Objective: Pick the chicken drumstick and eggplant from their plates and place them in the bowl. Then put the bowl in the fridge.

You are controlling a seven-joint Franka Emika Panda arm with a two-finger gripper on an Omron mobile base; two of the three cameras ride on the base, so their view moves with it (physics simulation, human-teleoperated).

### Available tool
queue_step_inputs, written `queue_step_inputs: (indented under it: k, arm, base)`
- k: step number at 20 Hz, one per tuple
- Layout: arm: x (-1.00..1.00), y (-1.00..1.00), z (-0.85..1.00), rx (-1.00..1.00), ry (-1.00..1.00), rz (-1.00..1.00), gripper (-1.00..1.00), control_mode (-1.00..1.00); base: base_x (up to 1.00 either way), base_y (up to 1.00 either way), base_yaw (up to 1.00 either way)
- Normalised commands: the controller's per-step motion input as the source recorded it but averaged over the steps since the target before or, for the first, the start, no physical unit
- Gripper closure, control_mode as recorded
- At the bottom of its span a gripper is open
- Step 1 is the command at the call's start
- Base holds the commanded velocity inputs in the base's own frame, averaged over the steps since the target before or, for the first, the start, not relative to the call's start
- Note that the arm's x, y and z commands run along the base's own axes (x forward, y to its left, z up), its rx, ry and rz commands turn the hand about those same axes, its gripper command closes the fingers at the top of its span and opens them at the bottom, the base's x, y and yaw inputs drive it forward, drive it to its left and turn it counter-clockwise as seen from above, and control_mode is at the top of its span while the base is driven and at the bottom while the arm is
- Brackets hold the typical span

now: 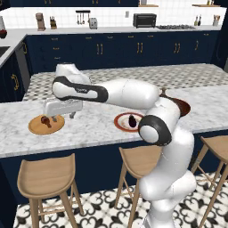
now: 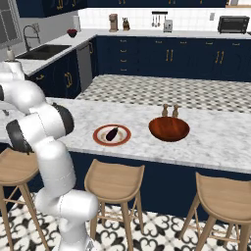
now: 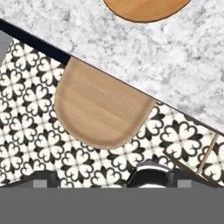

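Floor: black-and-white patterned tiles point(image 1: 102, 209) along frame bottom | Island: grey-white marble counter point(image 1: 89, 129) across mid-frame, navy front | Seating: wooden stools point(image 1: 46, 176) lower frame, tucked under the counter edge | Back: navy cabinets point(image 1: 138, 49) with brass handles, upper frame | Wall: white tile backsplash point(image 1: 111, 18) | Appliance: toaster oven point(image 1: 144, 20) upper right | Sink point(image 2: 44, 50) upper left

The white arm reaches left from its bent elbow, hand pointing down, the gripper point(image 1: 57, 117) with fingers spread wide.

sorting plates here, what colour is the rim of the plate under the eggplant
Red-brown rim around a white centre, clearest in the right base view.
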Motion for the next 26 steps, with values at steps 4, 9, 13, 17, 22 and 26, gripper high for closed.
queue_step_inputs:
  k: [4, 9, 13, 17, 22, 26]
  arm:
    - [0.53, 0.59, -0.31, 0.00, 0.05, 0.00, -1.00, -1.00]
    - [0.39, -0.11, -0.12, -0.12, 0.00, -0.09, -1.00, -1.00]
    - [0.52, -0.04, -0.28, -0.08, 0.00, -0.12, -1.00, -1.00]
    - [0.42, -0.02, -0.46, 0.00, -0.04, -0.05, -1.00, -1.00]
    - [0.30, -0.02, -0.49, 0.03, -0.19, 0.00, -1.00, -1.00]
    - [0.19, 0.00, -0.65, 0.12, -0.30, 0.00, -1.00, -1.00]
  base:
    - [0.00, 0.00, 0.00]
    - [0.00, 0.00, 0.00]
    - [0.00, 0.00, 0.00]
    - [0.00, 0.00, 0.00]
    - [0.00, 0.00, 0.00]
    - [0.00, 0.00, 0.00]
